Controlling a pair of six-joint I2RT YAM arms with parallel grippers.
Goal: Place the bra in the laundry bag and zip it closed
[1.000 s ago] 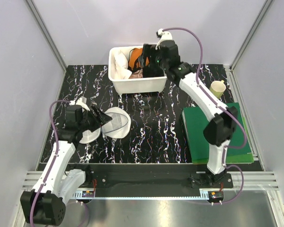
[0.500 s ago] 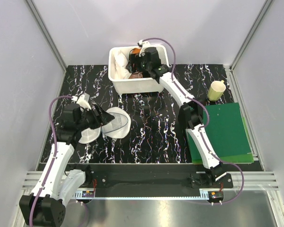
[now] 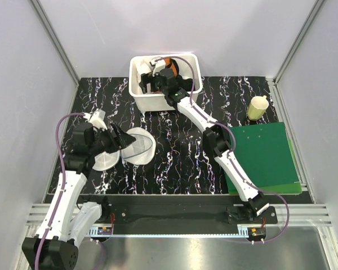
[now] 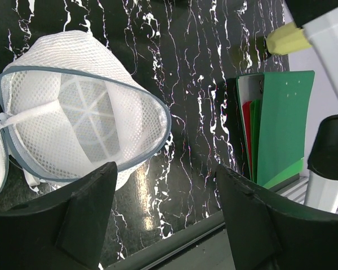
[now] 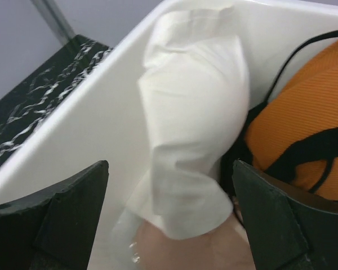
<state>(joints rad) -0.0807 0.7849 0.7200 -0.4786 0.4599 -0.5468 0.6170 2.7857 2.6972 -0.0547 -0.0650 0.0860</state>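
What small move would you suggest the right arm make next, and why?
Probably lower the right gripper a little and close it on the white bra. Its jaws stand open on either side of that fabric inside the tub, with the orange garment just beside it, so a careful centred pinch seems wise. The mesh bag lies open, ready for it.

No readable text or labels.

The bra [image 5: 191,124] is hemmed between the tub wall [image 5: 87,132] and the orange garment [image 5: 307,126].
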